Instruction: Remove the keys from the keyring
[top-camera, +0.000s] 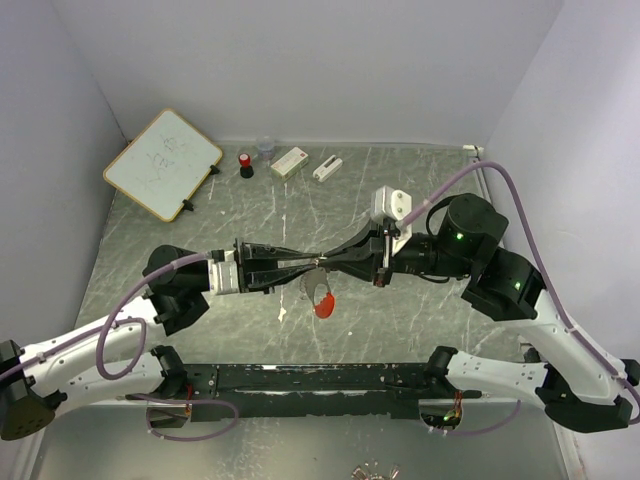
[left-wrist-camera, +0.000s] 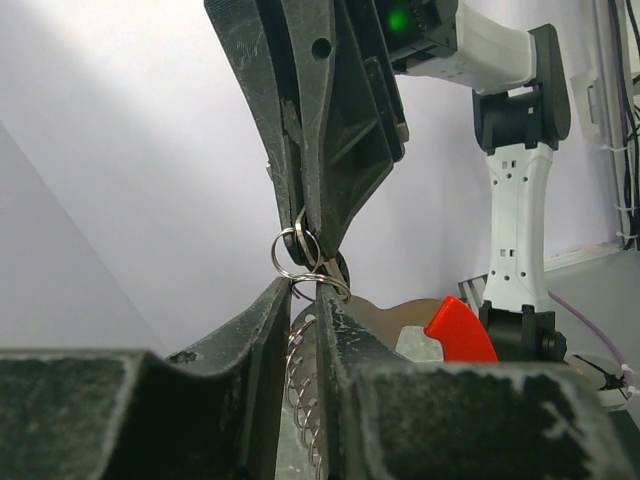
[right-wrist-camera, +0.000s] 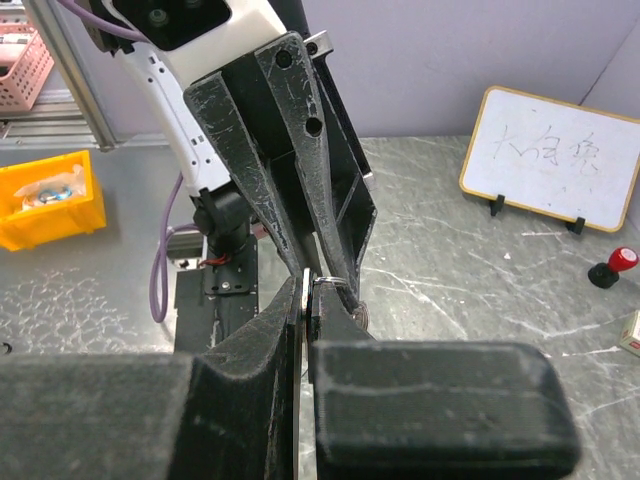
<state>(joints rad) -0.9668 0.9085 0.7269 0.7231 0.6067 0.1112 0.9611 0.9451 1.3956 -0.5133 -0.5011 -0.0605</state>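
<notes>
Above mid-table, both grippers pinch the keyring tip to tip.

Left gripper (top-camera: 303, 265) reaches in from the left, its fingers (left-wrist-camera: 268, 330) drawn nearly together on the silvery coil of the keyring (left-wrist-camera: 300, 258). Right gripper (top-camera: 332, 262) comes from the opposite side, its fingers (right-wrist-camera: 262, 330) closed on the small wire rings at the coil's end, so the two sets of tips almost touch. Held clear of the table (top-camera: 400, 320), the keyring lets its red clip (top-camera: 323, 305) hang just below the tips. Side by side at the far edge stand a whiteboard (top-camera: 163, 163) and a red-capped bottle (top-camera: 245, 165).
</notes>
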